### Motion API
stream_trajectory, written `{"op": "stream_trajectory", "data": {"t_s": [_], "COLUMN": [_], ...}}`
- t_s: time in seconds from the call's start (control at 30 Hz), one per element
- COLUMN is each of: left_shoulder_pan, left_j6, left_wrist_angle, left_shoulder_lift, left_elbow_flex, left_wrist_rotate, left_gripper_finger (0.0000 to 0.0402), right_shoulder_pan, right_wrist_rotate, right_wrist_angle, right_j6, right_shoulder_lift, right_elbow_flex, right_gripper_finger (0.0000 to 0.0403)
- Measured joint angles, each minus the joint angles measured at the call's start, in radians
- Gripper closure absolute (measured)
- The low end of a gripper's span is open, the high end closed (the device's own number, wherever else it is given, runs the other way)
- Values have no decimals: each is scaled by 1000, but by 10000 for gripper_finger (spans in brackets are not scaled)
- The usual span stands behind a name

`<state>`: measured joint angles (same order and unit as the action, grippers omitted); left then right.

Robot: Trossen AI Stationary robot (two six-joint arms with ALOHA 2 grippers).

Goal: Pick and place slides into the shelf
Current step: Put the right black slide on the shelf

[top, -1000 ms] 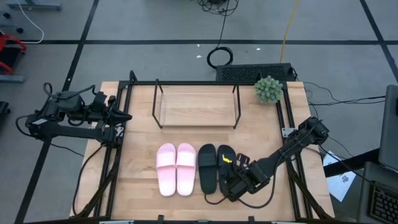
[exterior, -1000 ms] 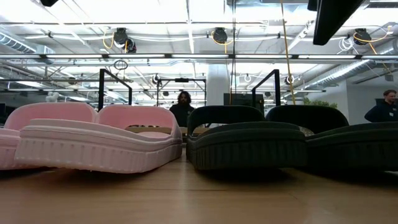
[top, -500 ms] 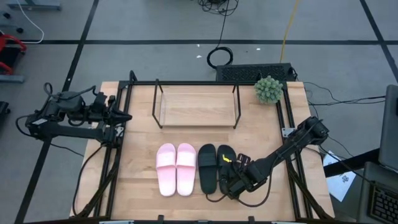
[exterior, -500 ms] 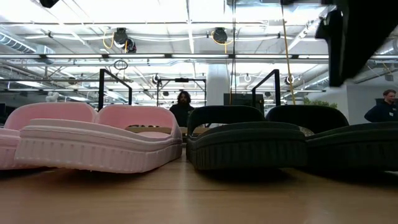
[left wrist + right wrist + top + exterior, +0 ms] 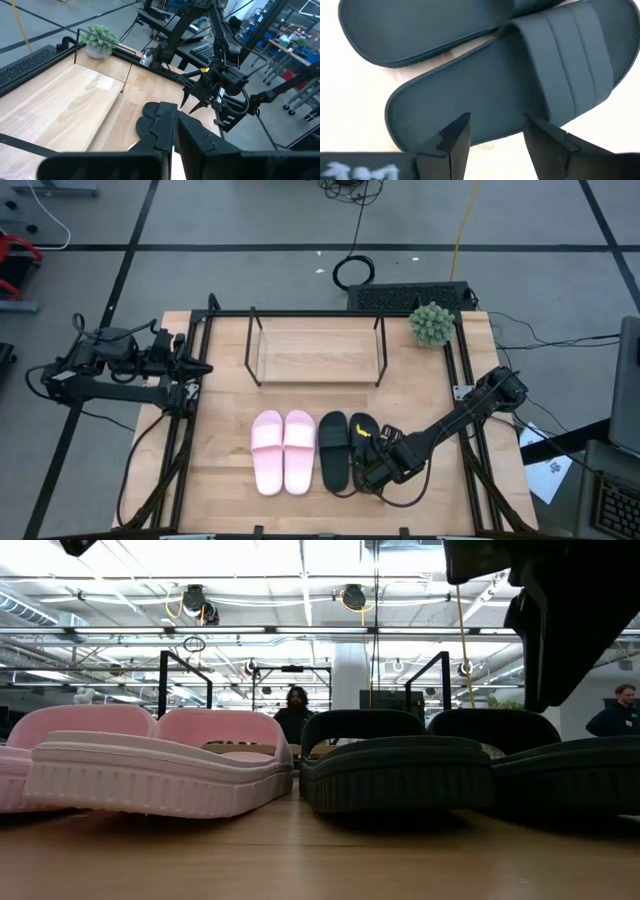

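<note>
Four slides lie soles down in a row at the table's near middle: the pink pair (image 5: 283, 452) on the left, then the left black slide (image 5: 333, 450) and the right black slide (image 5: 360, 432). My right gripper (image 5: 365, 472) is open and hovers over the right black slide's heel end (image 5: 470, 110), both fingers along its right edge, pointing down; it touches nothing. In the low view it hangs above that slide (image 5: 560, 772). The shelf (image 5: 317, 355) stands bare at the far middle. My left gripper (image 5: 205, 367) is shut and waits at the table's left edge.
A small potted plant (image 5: 432, 324) stands at the far right corner of the table. Black frame rails (image 5: 190, 440) run along both table sides. Bare wood lies between the slides and the shelf. Two people (image 5: 295, 710) show in the room beyond.
My right gripper has moved down and toward the table's left, coming over the right black slide's heel; in the low view it has dropped farther into the picture. The slides have stayed where they were.
</note>
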<state>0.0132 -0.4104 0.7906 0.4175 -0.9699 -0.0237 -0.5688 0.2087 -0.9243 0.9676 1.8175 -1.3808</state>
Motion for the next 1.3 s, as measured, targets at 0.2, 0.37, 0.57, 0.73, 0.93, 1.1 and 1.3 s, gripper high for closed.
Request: {"op": "stream_trajectory", "data": {"t_s": [0.2,0.37,0.57,0.73,0.93,1.1,1.3], "left_shoulder_pan": [0,0,0,0,0,0,0], "left_j6": [26,32,45,82,105,121,120], "left_wrist_angle": [0,0,0,0,0,0,36], "left_shoulder_lift": [0,0,0,0,0,0,0], "left_elbow_flex": [0,0,0,0,0,0,0], "left_wrist_rotate": [1,1,1,2,7,7,6], "left_gripper_finger": [378,378,378,378,378,378,378], "right_shoulder_pan": [8,19,33,44,68,73,73], "right_wrist_rotate": [35,31,56,97,110,126,132], "right_wrist_angle": [0,0,-1,-4,-8,-8,-9], "right_j6": [6,9,-10,-35,-50,-68,-66], "right_shoulder_lift": [0,0,0,0,0,0,0], "right_elbow_flex": [0,0,0,0,0,0,0], "right_gripper_finger": [236,236,236,236,236,236,236]}}
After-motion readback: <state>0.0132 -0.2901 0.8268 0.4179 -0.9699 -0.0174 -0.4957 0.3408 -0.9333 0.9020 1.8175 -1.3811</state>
